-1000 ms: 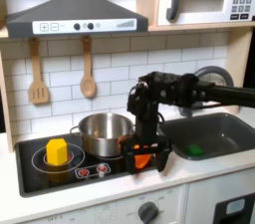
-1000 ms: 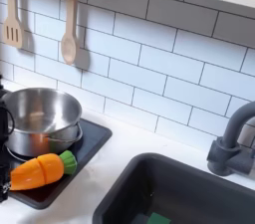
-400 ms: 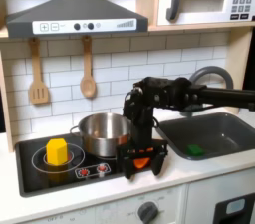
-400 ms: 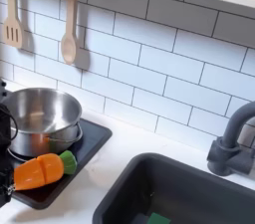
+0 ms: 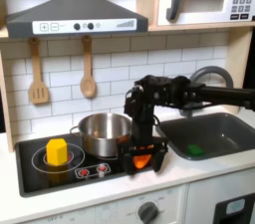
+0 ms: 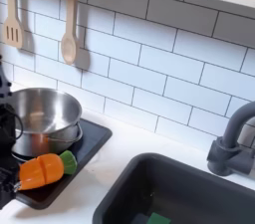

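We saw the gripper [image 5: 145, 158] lowered over a toy carrot [image 6: 44, 170] at the near right corner of the black stovetop [image 5: 35, 173], on the play-kitchen surface [image 6: 110, 163]. In the first exterior view the orange body showed between the fingers [image 5: 133, 157], which stood either side of it; whether they pressed on it or merely flanked it we could not tell. In the second exterior view the carrot lay on its side, its green top toward the second exterior view's right, just in front of the steel pot [image 6: 42, 118].

We judged the carrot a light, rigid toy with a smooth, likely slippery skin, best gripped across the thick orange middle, not the tapering tip or leafy end. A yellow block [image 5: 58, 151] sat on the left burner, and the sink [image 5: 214, 133] lay to the right.
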